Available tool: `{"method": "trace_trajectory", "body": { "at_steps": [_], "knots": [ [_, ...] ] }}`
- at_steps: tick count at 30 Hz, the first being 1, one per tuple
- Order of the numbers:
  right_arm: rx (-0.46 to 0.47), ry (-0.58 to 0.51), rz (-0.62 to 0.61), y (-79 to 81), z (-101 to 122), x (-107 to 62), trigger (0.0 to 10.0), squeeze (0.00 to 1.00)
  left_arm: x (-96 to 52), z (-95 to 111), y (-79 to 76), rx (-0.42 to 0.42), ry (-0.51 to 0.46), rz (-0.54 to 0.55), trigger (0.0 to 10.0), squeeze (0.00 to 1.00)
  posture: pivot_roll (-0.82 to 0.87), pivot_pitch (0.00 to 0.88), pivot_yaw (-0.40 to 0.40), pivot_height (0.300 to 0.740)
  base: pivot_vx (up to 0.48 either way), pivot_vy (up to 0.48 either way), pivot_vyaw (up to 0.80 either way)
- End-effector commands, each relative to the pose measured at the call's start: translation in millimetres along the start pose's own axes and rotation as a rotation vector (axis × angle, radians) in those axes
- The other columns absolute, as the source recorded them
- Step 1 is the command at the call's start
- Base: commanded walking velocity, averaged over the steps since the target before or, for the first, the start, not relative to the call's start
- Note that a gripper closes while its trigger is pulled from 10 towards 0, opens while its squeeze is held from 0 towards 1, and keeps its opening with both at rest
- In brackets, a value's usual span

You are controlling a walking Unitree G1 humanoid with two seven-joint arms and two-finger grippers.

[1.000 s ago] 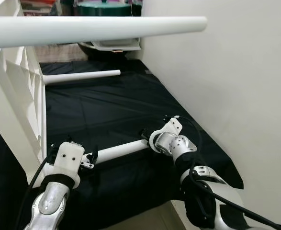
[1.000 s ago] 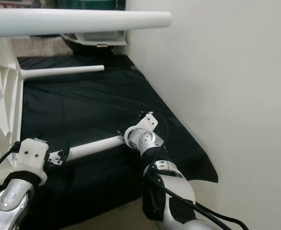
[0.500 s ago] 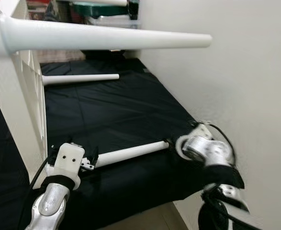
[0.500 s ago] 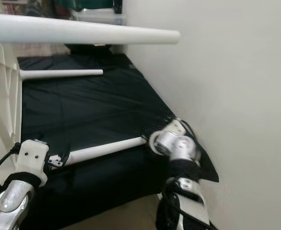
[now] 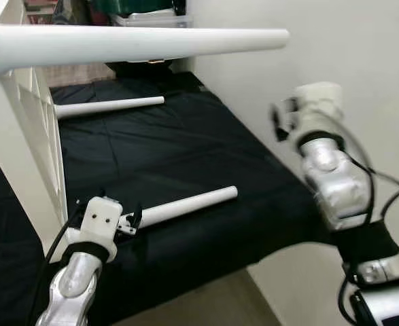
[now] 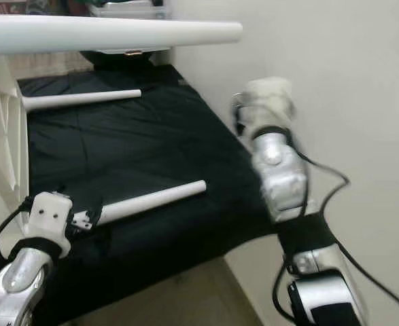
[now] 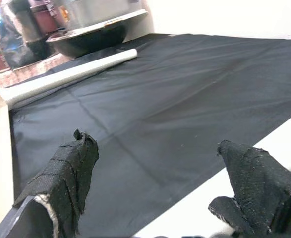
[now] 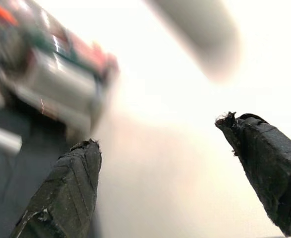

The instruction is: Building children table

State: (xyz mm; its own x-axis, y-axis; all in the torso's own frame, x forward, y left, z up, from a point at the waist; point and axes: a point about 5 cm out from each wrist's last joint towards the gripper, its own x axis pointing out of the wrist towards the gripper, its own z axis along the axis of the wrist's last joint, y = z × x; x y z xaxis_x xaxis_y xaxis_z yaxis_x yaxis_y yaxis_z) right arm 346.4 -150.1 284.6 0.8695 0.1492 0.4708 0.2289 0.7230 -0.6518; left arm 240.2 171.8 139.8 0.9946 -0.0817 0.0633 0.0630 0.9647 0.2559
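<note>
left gripper (image 5: pixel 132 223) is open at the white leg (image 5: pixel 189 205) on the black cloth (image 5: pixel 172 149); right gripper (image 8: pixel 170 168) gapes empty above the cloth.

A leg (image 5: pixel 189 204) lay on the cloth (image 5: pixel 185 149) in front of the robot, its near end at the left gripper (image 5: pixel 132 223). A second leg (image 5: pixel 111 106) lay farther back on the cloth, jutting from the tabletop (image 5: pixel 32 136) that stood on edge to the left. A third leg (image 5: pixel 138 44) reached across overhead. The right gripper (image 5: pixel 279 122) was raised by the wall (image 5: pixel 349 54) on the right. Bins (image 5: pixel 145 17) sat behind the cloth.
</note>
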Motion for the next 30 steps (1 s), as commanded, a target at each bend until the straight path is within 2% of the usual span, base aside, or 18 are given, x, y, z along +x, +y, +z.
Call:
{"method": "trace_trajectory", "body": {
  "at_steps": [1,2,3,5,6,9,10,11,12,13,20,22,25,29,30],
  "knots": [
    [-0.079,-0.072,-0.028,-3.4,5.4,-0.4,10.0,0.00,-1.2,-2.8,0.1,0.009,0.007,0.002,10.0,0.00,0.04,0.000,-0.115,0.740,0.000,0.000,0.00],
    [-0.106,-0.138,-0.075,-10.1,14.2,-0.2,10.0,0.00,-2.3,-2.5,1.1,0.011,0.006,0.010,10.0,0.00,0.05,0.000,-0.115,0.740,0.000,0.000,0.00],
    [-0.106,-0.138,-0.075,-10.1,14.2,-0.2,10.0,0.00,-2.3,-2.5,1.1,0.011,0.006,0.010,10.0,0.00,0.05,0.000,-0.115,0.740,0.000,0.000,0.00],
    [-0.113,-0.214,-0.086,-16.0,26.6,-1.8,10.0,0.00,-3.9,-2.5,2.4,0.015,0.007,0.016,10.0,0.00,0.05,0.000,-0.112,0.740,0.000,0.000,0.00],
    [-0.155,-0.269,-0.071,-19.4,32.3,-0.4,10.0,0.00,-3.4,-2.4,2.7,0.016,0.007,0.018,10.0,0.00,0.04,0.000,-0.107,0.740,0.000,0.000,0.00],
    [-0.188,-0.302,-0.056,-21.2,35.2,0.7,10.0,0.00,-2.7,-2.3,2.7,0.017,0.006,0.019,10.0,0.00,0.04,0.000,-0.107,0.740,0.000,0.000,0.00],
    [-0.224,-0.319,-0.071,-28.7,36.6,6.1,10.0,0.00,-1.5,-1.8,3.2,0.015,0.006,0.021,10.0,0.00,0.04,0.000,-0.105,0.740,0.000,0.000,0.00],
    [-0.224,-0.319,-0.071,-28.7,36.6,6.1,10.0,0.00,-1.5,-1.8,3.2,0.015,0.006,0.021,10.0,0.00,0.04,0.000,-0.105,0.740,0.000,0.000,0.00],
    [-0.282,-0.359,-0.095,-40.4,35.7,16.2,10.0,0.00,0.2,-1.7,4.0,0.012,0.007,0.024,10.0,0.00,0.04,0.000,-0.109,0.740,0.000,0.000,0.00],
    [-0.298,-0.368,-0.098,-43.1,34.7,19.7,10.0,0.00,0.6,-1.7,4.3,0.011,0.007,0.026,10.0,0.00,0.04,0.000,-0.109,0.740,0.000,0.000,0.00],
    [-0.317,-0.365,-0.078,-42.6,31.8,24.3,10.0,0.00,1.0,-1.4,5.2,0.010,0.008,0.030,10.0,0.00,0.04,0.000,-0.108,0.740,0.000,0.000,0.00],
    [-0.355,-0.354,0.027,-31.6,27.4,31.5,10.0,0.00,2.2,-0.7,8.6,0.009,0.008,0.035,10.0,0.00,0.04,0.000,-0.105,0.740,0.000,0.000,0.00],
    [-0.386,-0.359,0.090,-24.0,25.1,34.2,10.0,0.00,3.3,-0.5,9.7,0.010,0.008,0.037,10.0,0.00,0.04,0.000,-0.107,0.740,0.000,0.000,0.00],
    [-0.397,-0.367,0.100,-22.5,24.6,34.7,10.0,0.00,3.7,-0.5,9.6,0.010,0.008,0.038,10.0,0.00,0.04,0.000,-0.108,0.740,0.000,0.000,0.00],
    [-0.411,-0.378,0.130,-17.1,25.2,37.1,10.0,0.00,4.4,-0.7,9.7,0.009,0.008,0.040,10.0,0.00,0.04,0.000,-0.113,0.740,0.000,0.000,0.00]
  ]
}}
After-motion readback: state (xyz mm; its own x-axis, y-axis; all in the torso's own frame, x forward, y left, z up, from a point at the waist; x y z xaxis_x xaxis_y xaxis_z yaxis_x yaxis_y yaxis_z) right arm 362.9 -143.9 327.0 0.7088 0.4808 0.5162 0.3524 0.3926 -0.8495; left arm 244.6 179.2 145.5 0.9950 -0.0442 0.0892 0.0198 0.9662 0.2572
